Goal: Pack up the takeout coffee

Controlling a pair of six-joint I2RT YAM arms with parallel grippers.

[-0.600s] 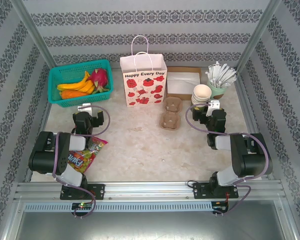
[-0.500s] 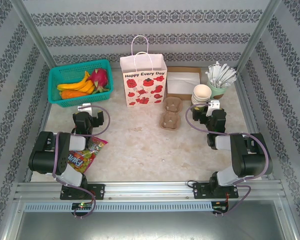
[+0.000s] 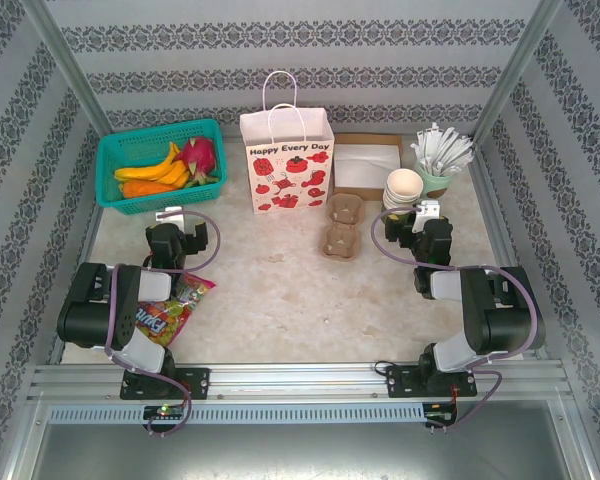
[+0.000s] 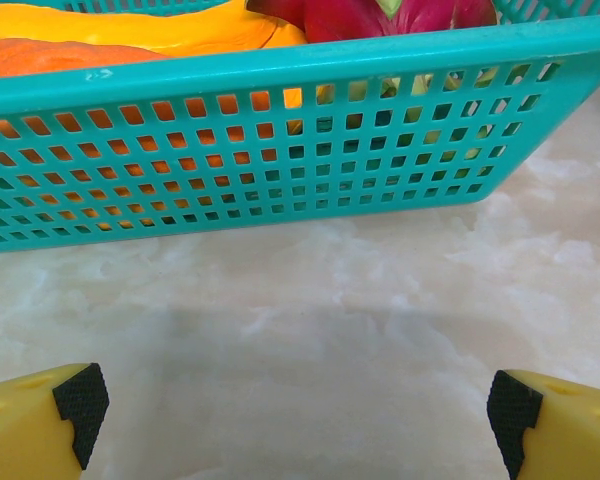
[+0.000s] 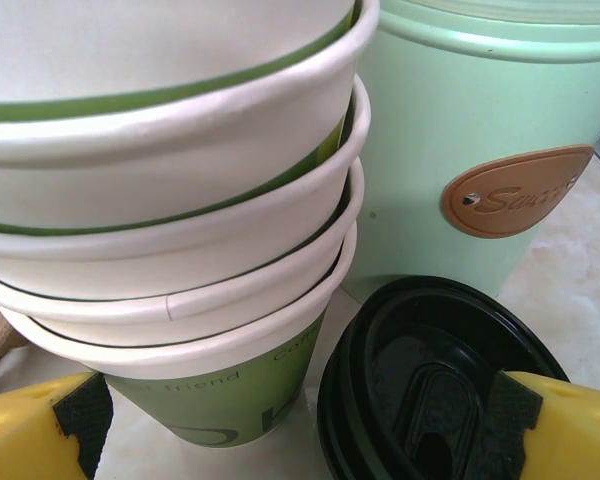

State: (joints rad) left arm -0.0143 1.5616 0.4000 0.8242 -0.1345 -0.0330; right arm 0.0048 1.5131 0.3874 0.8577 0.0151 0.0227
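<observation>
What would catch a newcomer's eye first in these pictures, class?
The white gift bag with red pictures stands at the back centre, with a teal basket of bright fruit to its left. Close before the right wrist camera, a stack of paper cups stands beside a black lid.

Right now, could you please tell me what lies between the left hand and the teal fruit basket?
Nothing does: the left wrist view shows a bare stretch of tabletop between the left hand and the teal fruit basket.

Fruit basket point(image 3: 108, 165) back-left on the counter point(image 3: 280, 290), paper bag point(image 3: 288, 165) right of it. Cup carriers point(image 3: 342, 225) right of the bag; cup stack point(image 3: 403, 187) farther right, black lids point(image 5: 420, 380) just beside it.
</observation>
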